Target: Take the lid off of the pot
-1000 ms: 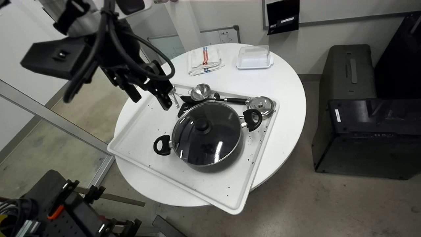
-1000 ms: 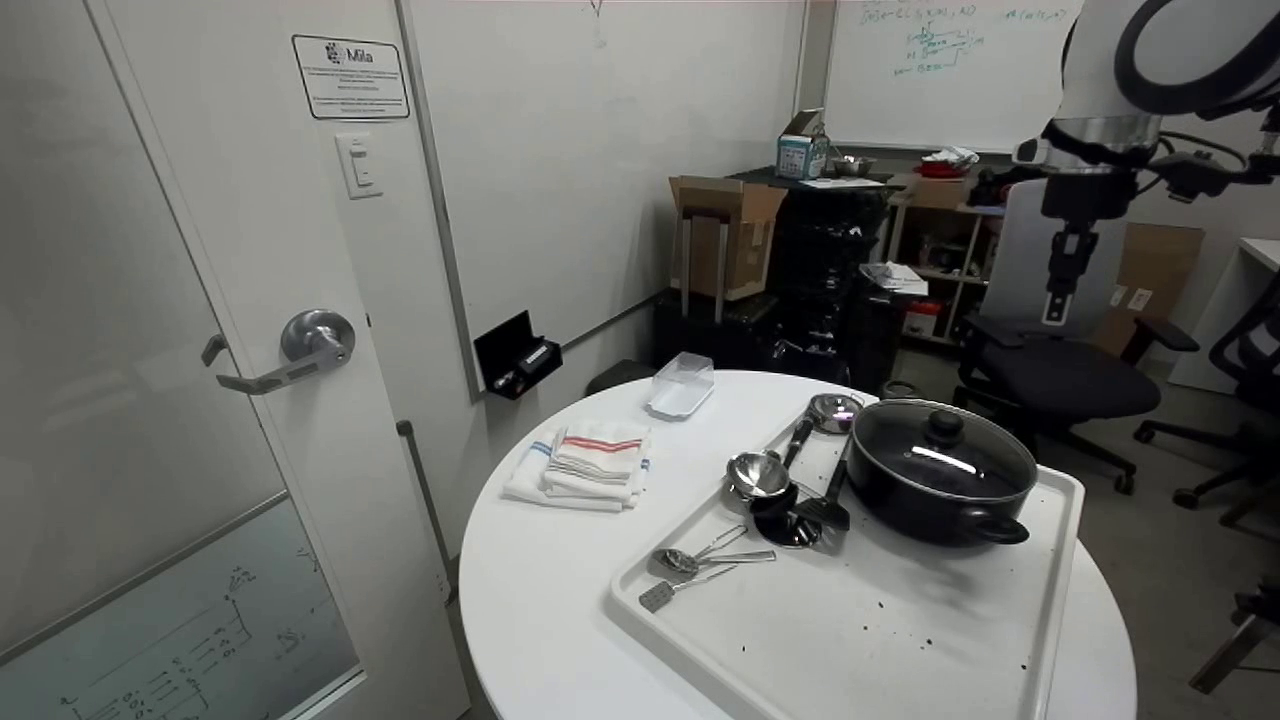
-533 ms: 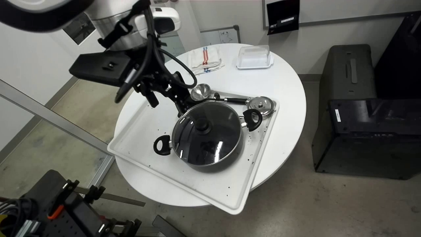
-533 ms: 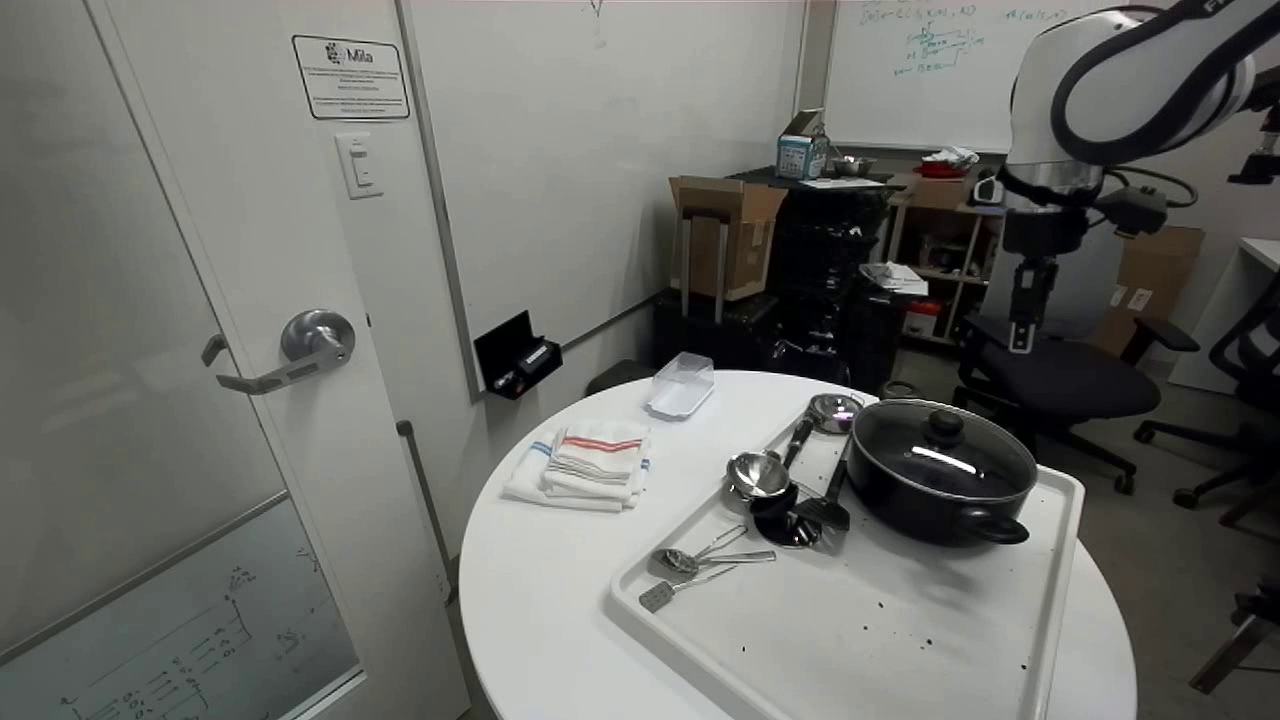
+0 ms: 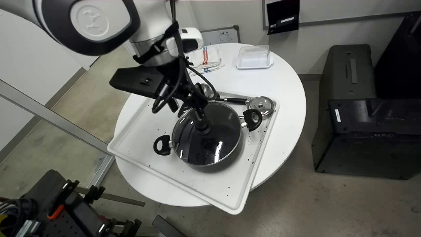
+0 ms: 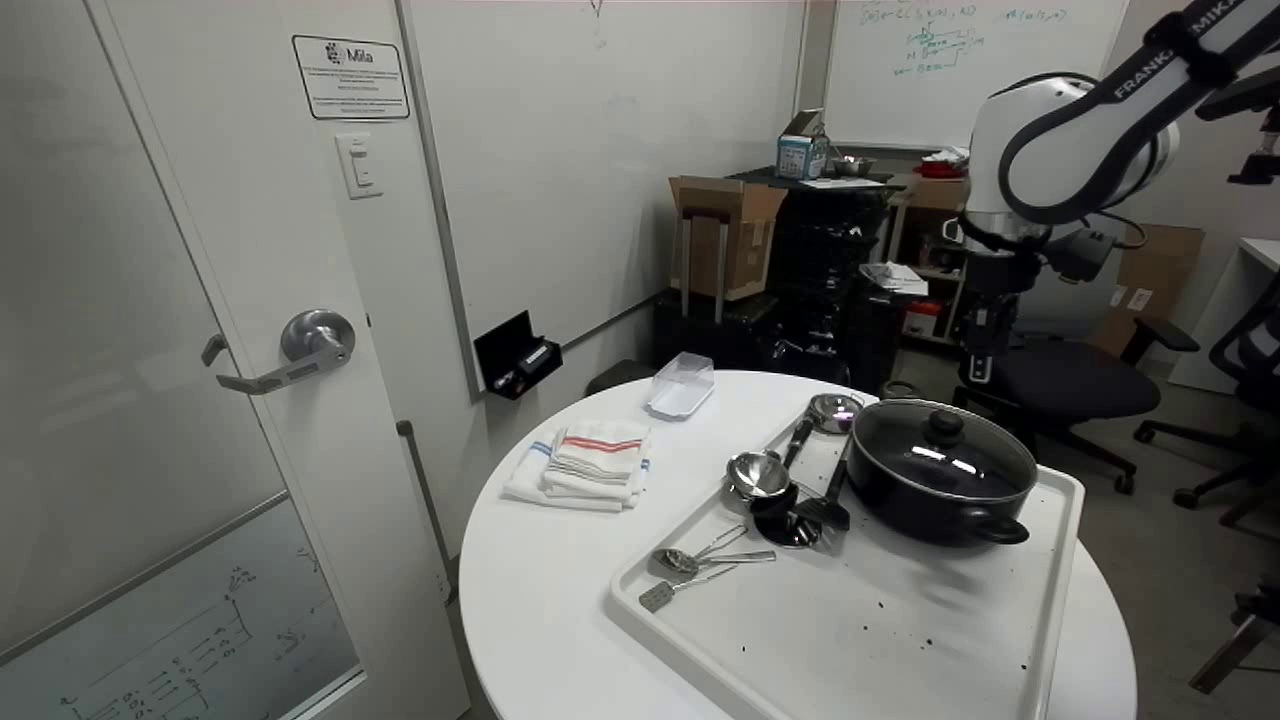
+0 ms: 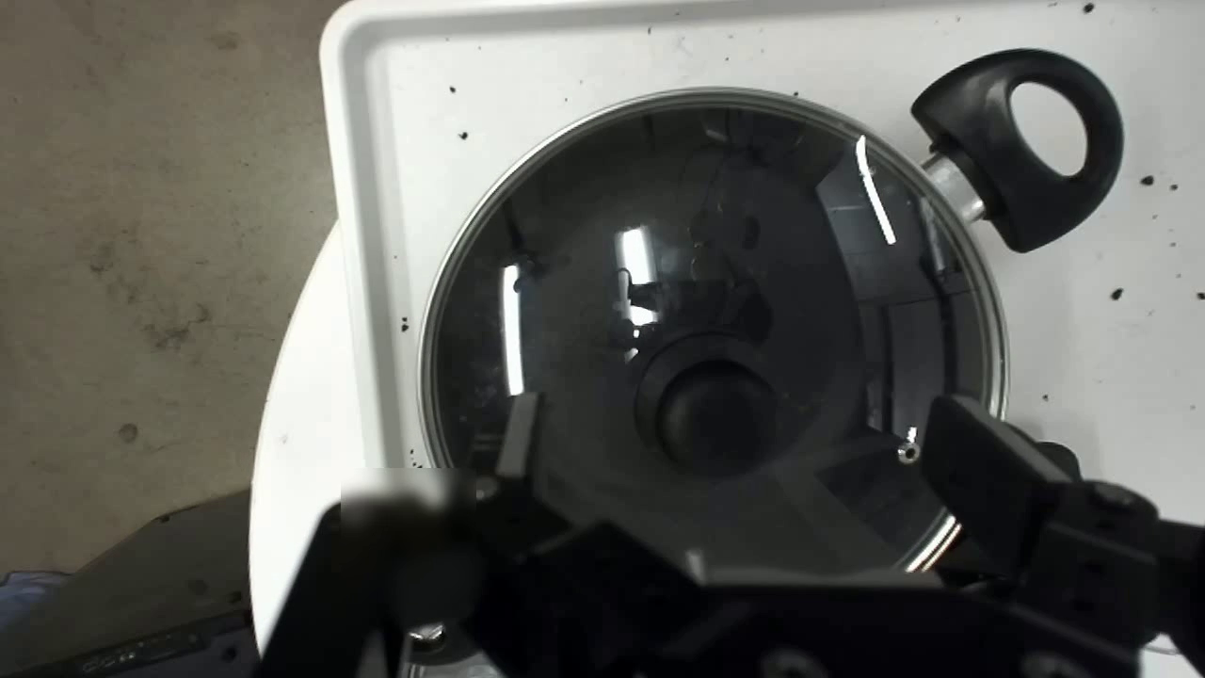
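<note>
The black pot stands on the white tray with its dark glass lid on it. The lid also shows in an exterior view and in the wrist view. Its black knob lies between the two spread fingers in the wrist view, with gaps on both sides. My gripper is open and empty above the lid. In an exterior view the gripper has one finger overlapping the knob. In an exterior view the gripper appears higher than the knob. I cannot tell the exact height.
A small metal cup, a black spatula and silver utensils lie on the tray beside the pot. A shiny round metal piece sits near one pot handle. Folded towels and a clear-topped dish stand on the table.
My gripper has come across from beside the pot to over the lid and has moved lower. It stays open. The pot and lid have not moved.
</note>
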